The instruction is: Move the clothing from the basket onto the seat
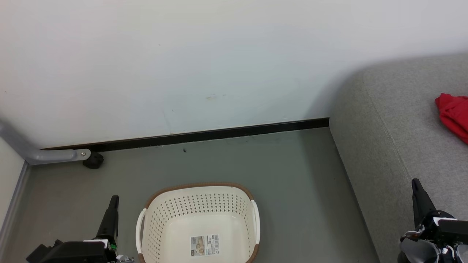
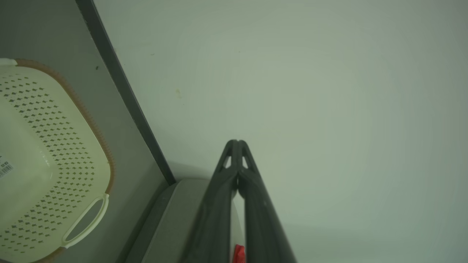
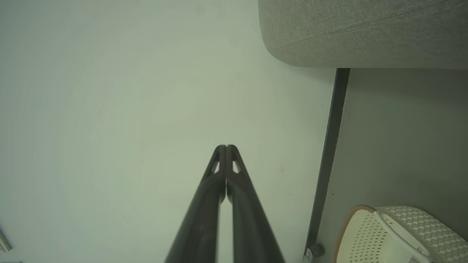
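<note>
The cream perforated basket (image 1: 199,204) stands on the grey floor at the bottom centre, holding no clothing, its label sticker showing on the bottom. Red clothing (image 1: 453,115) lies on the grey sofa seat (image 1: 409,120) at the right edge. My left gripper (image 1: 113,199) is shut just left of the basket, fingertips together in the left wrist view (image 2: 237,141), which also has the basket (image 2: 44,153) at its left. My right gripper (image 1: 415,181) is shut over the sofa's front edge, its tips meeting in the right wrist view (image 3: 226,147). A corner of the sofa (image 3: 362,33) sits at that view's top.
A white wall (image 1: 182,65) with a black skirting strip (image 1: 204,135) runs behind the basket. A grey metal leg with a black caster (image 1: 93,160) stands at the left by the wall. Bare grey floor (image 1: 292,182) lies between basket and sofa.
</note>
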Robot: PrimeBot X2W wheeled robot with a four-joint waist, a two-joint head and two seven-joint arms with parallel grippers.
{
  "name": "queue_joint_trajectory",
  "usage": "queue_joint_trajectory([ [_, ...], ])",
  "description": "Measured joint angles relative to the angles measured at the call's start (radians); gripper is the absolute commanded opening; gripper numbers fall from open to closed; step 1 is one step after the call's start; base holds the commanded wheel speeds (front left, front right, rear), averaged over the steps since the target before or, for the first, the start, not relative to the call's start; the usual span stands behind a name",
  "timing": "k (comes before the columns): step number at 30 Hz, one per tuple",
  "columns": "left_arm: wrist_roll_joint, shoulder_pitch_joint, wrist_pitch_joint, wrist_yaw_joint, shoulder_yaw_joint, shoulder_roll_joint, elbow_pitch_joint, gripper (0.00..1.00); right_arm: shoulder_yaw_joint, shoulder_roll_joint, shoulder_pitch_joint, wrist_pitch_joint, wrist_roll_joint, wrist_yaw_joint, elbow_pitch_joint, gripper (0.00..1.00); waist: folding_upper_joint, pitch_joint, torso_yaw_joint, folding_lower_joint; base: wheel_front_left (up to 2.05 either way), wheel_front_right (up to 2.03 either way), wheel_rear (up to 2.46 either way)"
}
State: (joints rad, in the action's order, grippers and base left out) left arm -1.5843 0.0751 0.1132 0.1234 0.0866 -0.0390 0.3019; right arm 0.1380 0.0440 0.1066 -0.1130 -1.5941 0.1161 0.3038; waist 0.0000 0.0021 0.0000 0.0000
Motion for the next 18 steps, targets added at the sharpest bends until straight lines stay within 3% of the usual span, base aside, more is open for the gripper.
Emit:
queue_joint_trajectory([
  [18, 0.0, 0.0, 0.0, 0.0, 0.0, 0.0, 0.0, 0.0, 0.0, 0.0, 0.0, 0.0, 0.0, 0.0, 0.0, 0.0, 0.0, 0.0, 0.0, 0.0, 0.0, 0.0, 0.0],
])
